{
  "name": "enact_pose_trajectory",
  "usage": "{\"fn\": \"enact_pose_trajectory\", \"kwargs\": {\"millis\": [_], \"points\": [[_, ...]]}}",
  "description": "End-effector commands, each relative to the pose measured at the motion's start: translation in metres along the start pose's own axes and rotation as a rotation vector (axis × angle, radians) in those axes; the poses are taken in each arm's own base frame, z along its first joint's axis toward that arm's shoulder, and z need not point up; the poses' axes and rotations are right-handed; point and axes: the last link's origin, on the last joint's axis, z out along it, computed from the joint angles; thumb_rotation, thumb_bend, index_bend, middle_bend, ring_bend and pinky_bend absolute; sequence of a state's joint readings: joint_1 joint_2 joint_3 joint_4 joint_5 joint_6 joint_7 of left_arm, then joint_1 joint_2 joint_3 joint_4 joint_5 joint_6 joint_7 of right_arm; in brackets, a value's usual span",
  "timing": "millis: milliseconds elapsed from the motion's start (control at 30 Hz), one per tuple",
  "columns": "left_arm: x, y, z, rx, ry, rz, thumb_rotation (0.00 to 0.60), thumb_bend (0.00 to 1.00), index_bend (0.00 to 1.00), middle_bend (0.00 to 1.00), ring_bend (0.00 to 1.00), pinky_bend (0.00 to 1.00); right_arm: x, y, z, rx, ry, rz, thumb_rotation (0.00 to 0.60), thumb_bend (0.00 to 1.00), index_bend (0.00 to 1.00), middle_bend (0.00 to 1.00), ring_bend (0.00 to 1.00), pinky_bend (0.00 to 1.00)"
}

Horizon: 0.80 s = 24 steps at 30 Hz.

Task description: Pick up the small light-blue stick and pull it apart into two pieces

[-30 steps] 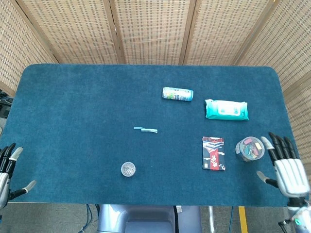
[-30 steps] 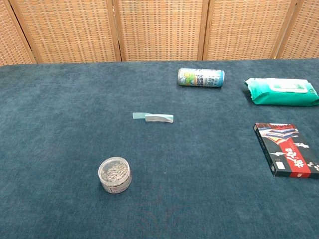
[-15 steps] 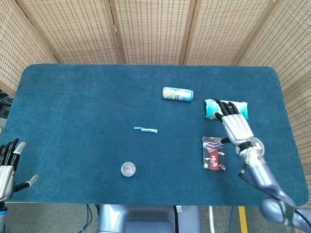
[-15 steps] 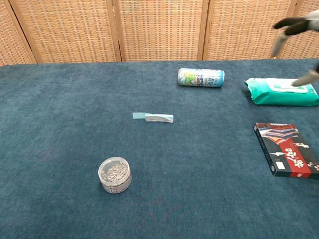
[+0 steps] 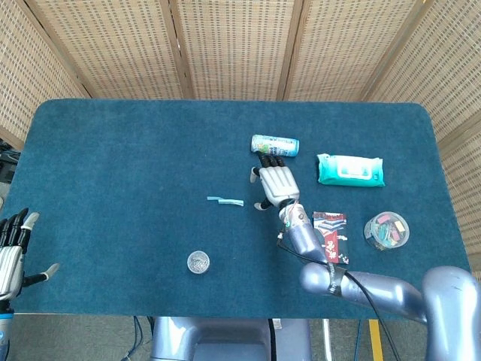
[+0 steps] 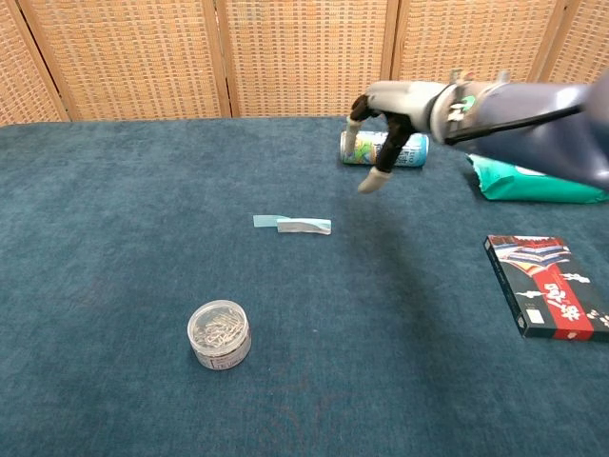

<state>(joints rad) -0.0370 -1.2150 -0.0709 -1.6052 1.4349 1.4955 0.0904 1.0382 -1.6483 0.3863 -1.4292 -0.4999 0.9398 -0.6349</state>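
Note:
The small light-blue stick (image 5: 225, 201) (image 6: 293, 225) lies flat on the blue table near its middle. My right hand (image 5: 275, 180) (image 6: 395, 114) hovers above the table to the right of the stick, fingers spread, holding nothing. It is raised and apart from the stick. At the table's front left corner, my left hand (image 5: 13, 252) is open and empty; the chest view does not show it.
A drinks can (image 5: 274, 145) lies on its side behind the right hand. A teal wipes pack (image 5: 350, 170), a red-and-black packet (image 5: 331, 237) and a tub of coloured clips (image 5: 386, 230) are on the right. A small clear jar (image 5: 198, 262) stands in front of the stick.
My right hand has swept from the table's right side leftward across the table and now hovers close to the stick. The left hand has barely shifted. The stick has not moved.

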Motion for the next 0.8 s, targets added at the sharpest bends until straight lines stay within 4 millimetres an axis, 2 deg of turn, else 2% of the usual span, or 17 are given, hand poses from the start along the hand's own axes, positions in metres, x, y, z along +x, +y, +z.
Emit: {"fn": "enact_pose_trajectory", "kwargs": {"millis": [33, 433, 600, 800], "points": [[0.000, -0.001, 0.002, 0.006, -0.003, -0.002, 0.600, 0.00, 0.00, 0.00, 0.00, 0.00, -0.013, -0.011, 0.009, -0.022, -0.012, -0.015, 0.600, 0.20, 0.39, 0.00, 0.00, 0.00], [0.001, -0.010, 0.008, 0.038, -0.018, -0.017, 0.600, 0.00, 0.00, 0.00, 0.00, 0.00, -0.052, -0.028, 0.027, -0.040, -0.057, -0.041, 0.600, 0.26, 0.41, 0.00, 0.00, 0.00], [0.001, -0.012, 0.008, 0.045, -0.017, -0.018, 0.600, 0.00, 0.00, 0.00, 0.00, 0.00, -0.062, -0.034, 0.031, -0.040, -0.067, -0.042, 0.600, 0.26, 0.42, 0.00, 0.00, 0.00], [0.000, -0.012, 0.009, 0.050, -0.021, -0.017, 0.600, 0.00, 0.00, 0.00, 0.00, 0.00, -0.066, -0.039, 0.036, -0.044, -0.070, -0.028, 0.600, 0.31, 0.43, 0.00, 0.00, 0.00]]}}
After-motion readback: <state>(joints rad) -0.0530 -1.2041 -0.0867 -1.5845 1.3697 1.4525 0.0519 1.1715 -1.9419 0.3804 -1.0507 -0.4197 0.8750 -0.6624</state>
